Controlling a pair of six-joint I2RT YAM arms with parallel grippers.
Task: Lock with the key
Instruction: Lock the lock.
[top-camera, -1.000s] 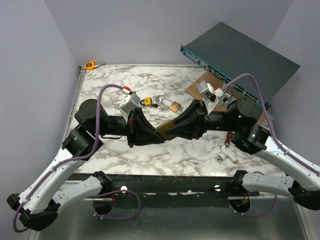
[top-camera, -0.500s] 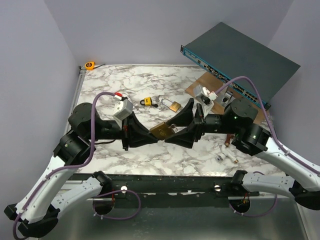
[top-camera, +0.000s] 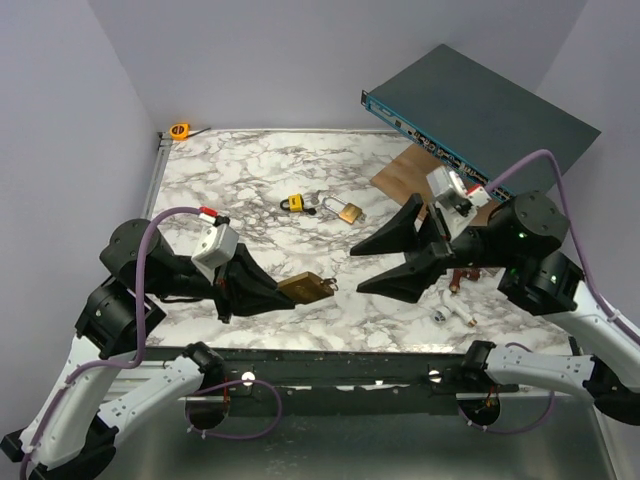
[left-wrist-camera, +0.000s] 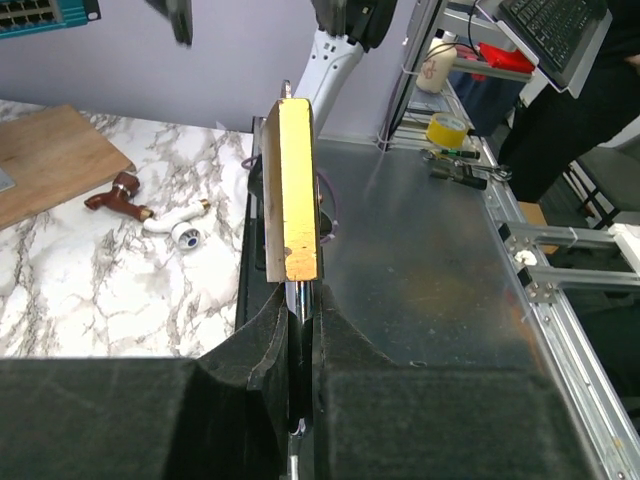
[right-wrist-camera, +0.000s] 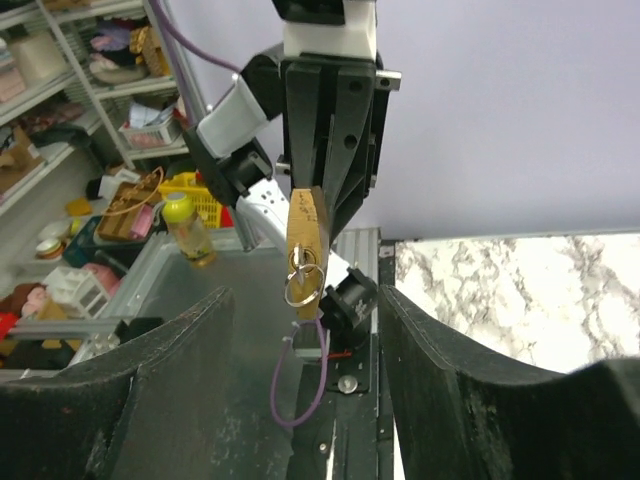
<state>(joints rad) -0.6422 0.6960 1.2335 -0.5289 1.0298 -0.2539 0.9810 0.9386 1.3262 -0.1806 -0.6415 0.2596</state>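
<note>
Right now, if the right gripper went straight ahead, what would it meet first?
Probably the padlock in the left gripper: it sits dead ahead of the right gripper, though depth is unclear.

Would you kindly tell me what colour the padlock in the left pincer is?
Brass-yellow; the padlock shows best in the left wrist view.

Open air between the spread right claw (top-camera: 357, 270) and padlock (top-camera: 306, 288) pinched in left claw (top-camera: 286, 297): straight passage. Beyond both claws, yellow lock (top-camera: 292, 203) and brass lock (top-camera: 350, 212) sit close together on counter (top-camera: 250, 170). Behind right claw: pipe fittings (top-camera: 441, 314) by the arm, rack switch (top-camera: 480, 115) over counter's far corner.
</note>
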